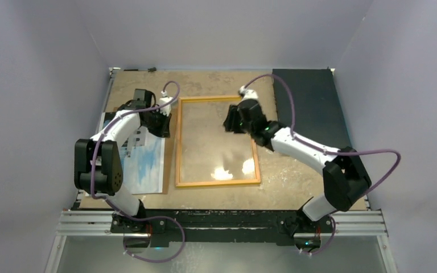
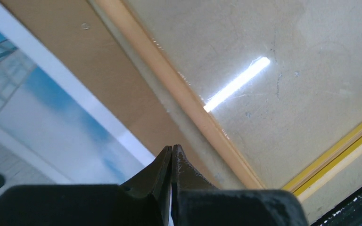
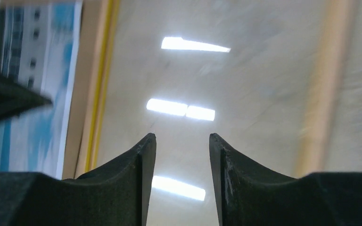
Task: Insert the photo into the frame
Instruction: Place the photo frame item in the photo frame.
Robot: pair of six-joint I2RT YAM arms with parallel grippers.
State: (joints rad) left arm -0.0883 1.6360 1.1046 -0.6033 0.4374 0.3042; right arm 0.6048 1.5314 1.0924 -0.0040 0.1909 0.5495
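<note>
Room: pale grey walls close round three sides of a mottled brown worktop (image 1: pixel 216 79).
Photo (image 1: pixel 148 165): lies flat and picture-up at the worktop's 9 o'clock, just beside the frame (image 1: pixel 177 142) and not in it.
Photo handling: judged light and limp, quick to crease or buckle. Lying flat, it offers only an edge. It is best taken by the white margin at a corner and kept low so it does not sag.
Left tool (image 2: pixel 172 148): at the photo's 1 o'clock corner, jaws pressed together. The white margin runs in under the tips in the wrist view. I cannot tell whether paper is nipped between them.
Frame: mid-worktop, with a thin yellow border and light wood showing on its rails in the wrist views. Its clear pane (image 1: pixel 216 136) throws back bright glare.
Frame handling: judged stiff and the heavier piece. The pane looks slick and breakable, so any hold belongs on a rail, never pressing on the glass.
Right tool (image 3: pixel 182 141): above the pane toward the frame's 1 o'clock, jaws partly apart with nothing between them.
Dark mat (image 1: pixel 307 102): at the worktop's 2 o'clock, off the frame's right side.
Writing: no brand, label or lettering is legible. The print shows only sky, cloud and buildings.
</note>
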